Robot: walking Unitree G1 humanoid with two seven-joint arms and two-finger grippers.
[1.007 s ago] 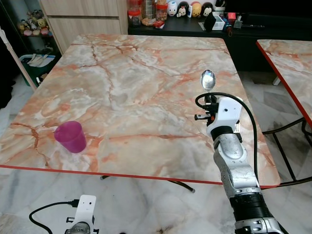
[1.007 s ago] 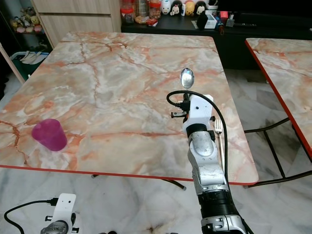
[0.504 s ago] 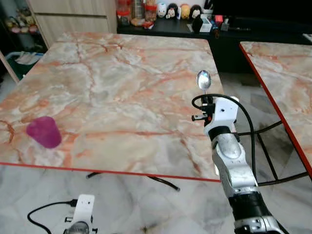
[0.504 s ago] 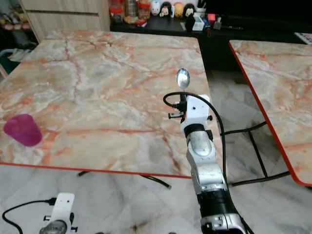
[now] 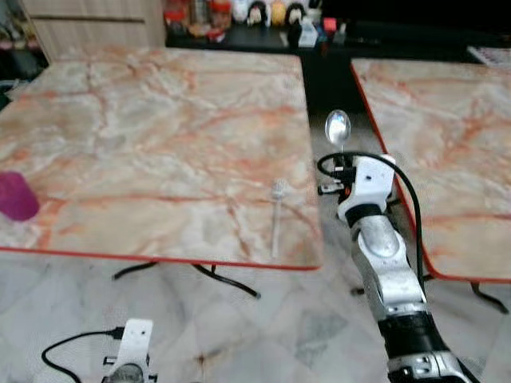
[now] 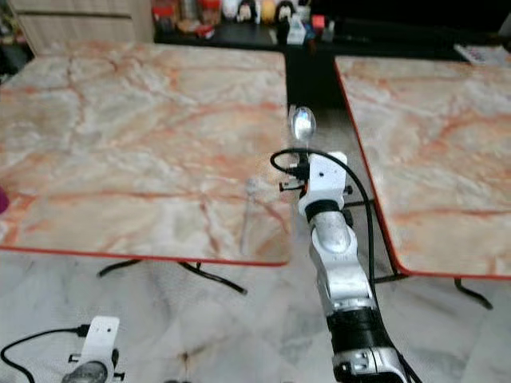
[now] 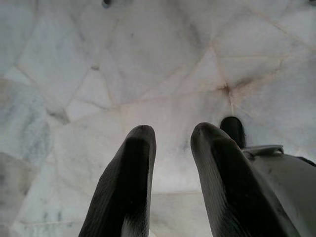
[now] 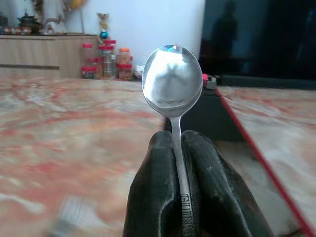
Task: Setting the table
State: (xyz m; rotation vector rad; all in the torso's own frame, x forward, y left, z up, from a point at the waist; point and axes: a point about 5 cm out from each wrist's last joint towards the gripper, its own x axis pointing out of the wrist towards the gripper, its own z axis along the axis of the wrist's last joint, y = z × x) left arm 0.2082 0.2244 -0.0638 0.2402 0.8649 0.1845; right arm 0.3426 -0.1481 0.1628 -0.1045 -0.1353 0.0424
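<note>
My right gripper (image 8: pixel 176 136) is shut on the handle of a silver spoon (image 5: pixel 338 128), which it holds upright with the bowl on top. The arm is raised over the gap between two marble tables, just past the right edge of the left table (image 5: pixel 160 120). A silver fork (image 5: pixel 276 215) lies on that table near its front right corner, left of the gripper. A purple cup (image 5: pixel 16 195) stands at the table's front left. My left gripper (image 7: pixel 173 136) hangs low over the marble floor, fingers apart and nothing between them.
A second marble table (image 5: pixel 447 159) with a red edge stands on the right. A dark cabinet (image 5: pixel 319 40) with jars and small figures runs along the back. Table legs (image 5: pixel 223 279) and a black cable cross the floor below.
The camera has swung to the right, so the left table and cup slid left and the second table came into view. The fork now shows beside the arm. The spoon stays gripped.
</note>
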